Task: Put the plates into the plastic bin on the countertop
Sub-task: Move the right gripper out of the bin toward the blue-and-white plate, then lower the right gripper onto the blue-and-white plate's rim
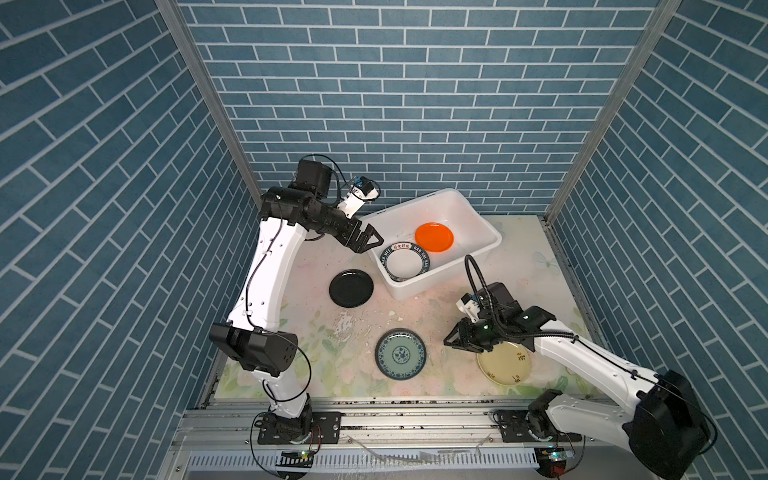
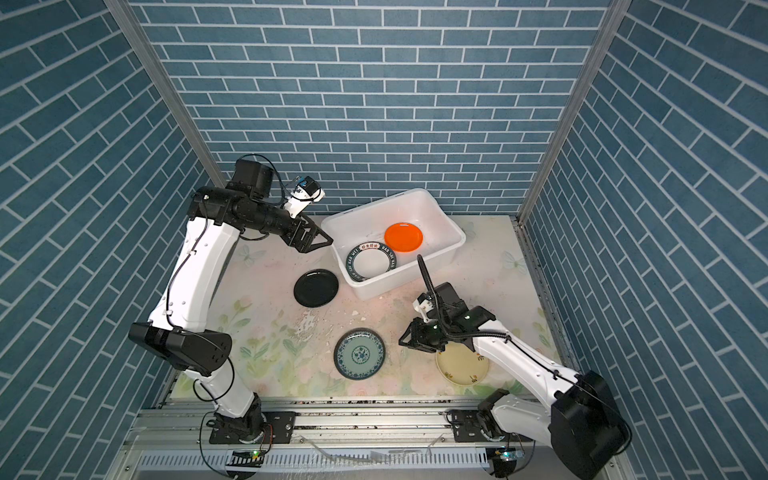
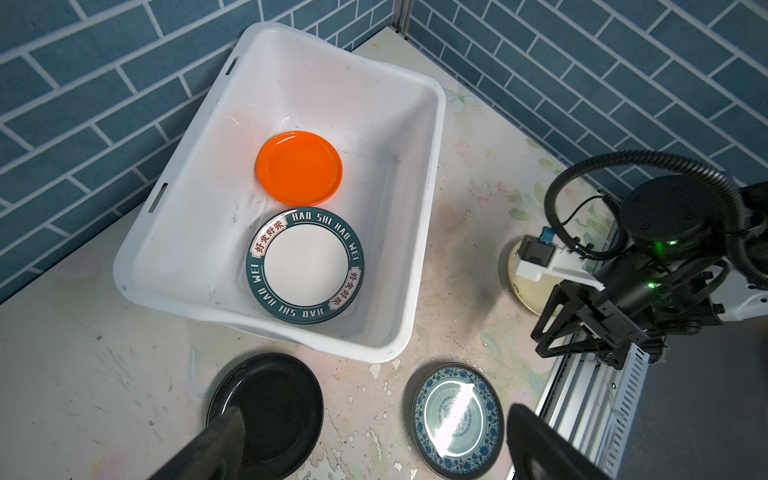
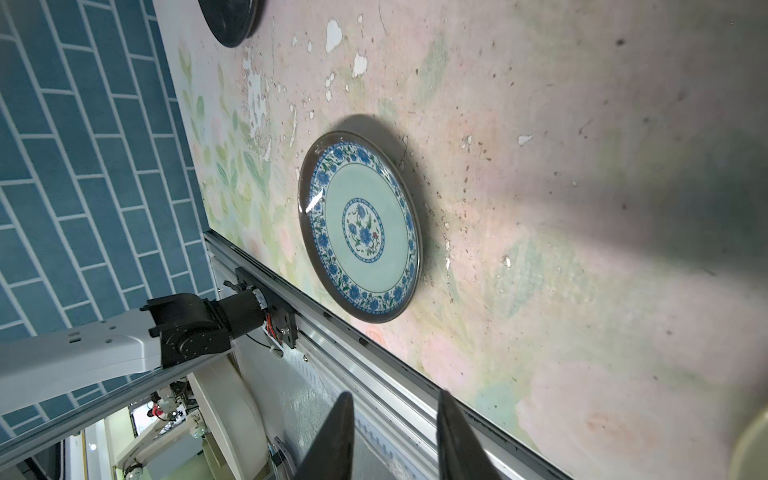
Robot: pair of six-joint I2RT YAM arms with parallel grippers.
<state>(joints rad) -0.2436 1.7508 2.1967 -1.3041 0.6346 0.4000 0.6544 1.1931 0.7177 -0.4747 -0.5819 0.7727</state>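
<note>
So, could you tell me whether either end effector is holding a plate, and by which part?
Nothing is held: the left end effector and right end effector are both open and empty.

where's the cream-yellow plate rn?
In both top views the cream-yellow plate lies on the countertop at front right, just right of the teal patterned plate, partly hidden by the right gripper.

Closed in behind and either side of the left claw (image 1: 371, 242) by blue brick-patterned walls (image 1: 415, 104), pale-jointed, meeting at grey metal corner posts (image 1: 212, 104). Nearer than the right claw (image 1: 449, 338), a grey metal rail (image 1: 415, 415); past it, perhaps a bright workroom (image 4: 166, 409).
</note>
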